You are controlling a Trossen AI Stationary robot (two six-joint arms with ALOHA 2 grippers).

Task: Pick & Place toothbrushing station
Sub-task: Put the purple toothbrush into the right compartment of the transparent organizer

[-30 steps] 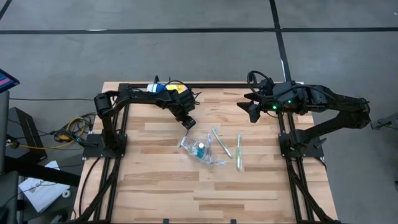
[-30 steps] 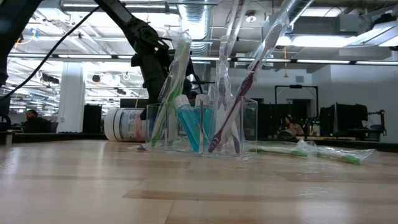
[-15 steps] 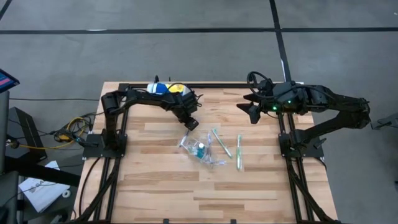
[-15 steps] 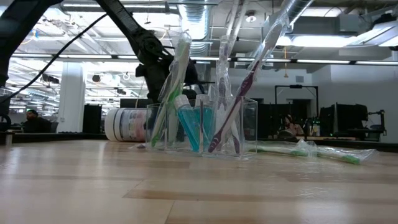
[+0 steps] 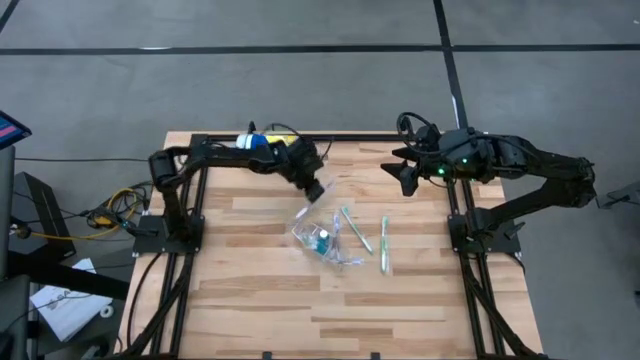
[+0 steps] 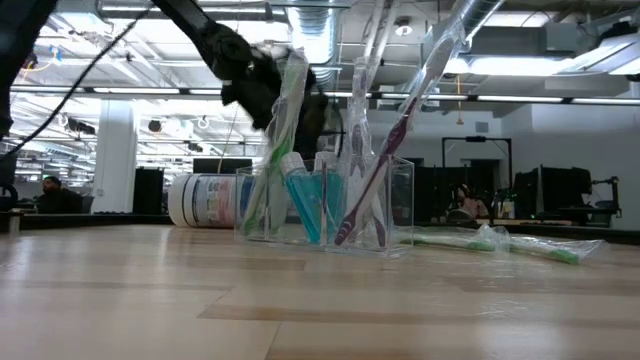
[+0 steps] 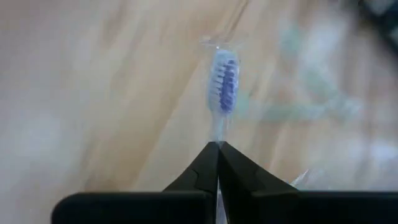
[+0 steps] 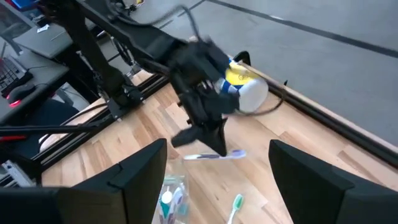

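- Gripping a toothbrush (image 7: 222,87) by its handle, left gripper (image 5: 316,190) fingers pinched tight, above table (image 5: 250,290) behind clear cup (image 5: 322,240).
- Right gripper (image 5: 405,172) spread wide, empty, waiting at right edge.

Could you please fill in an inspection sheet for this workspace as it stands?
Surface: wooden table, bare toward the near edge.
Job's things: clear cup holding toothbrushes and blue tubes; two wrapped toothbrushes lying beside it.
Clutter: white, blue and yellow canister at the table's back.
Grippers: left gripper shut on a purple-bristled toothbrush, above the table; right gripper open, waiting at the right edge.
Cables: yellow bundle left of the table.
Surroundings: grey floor, office room behind.
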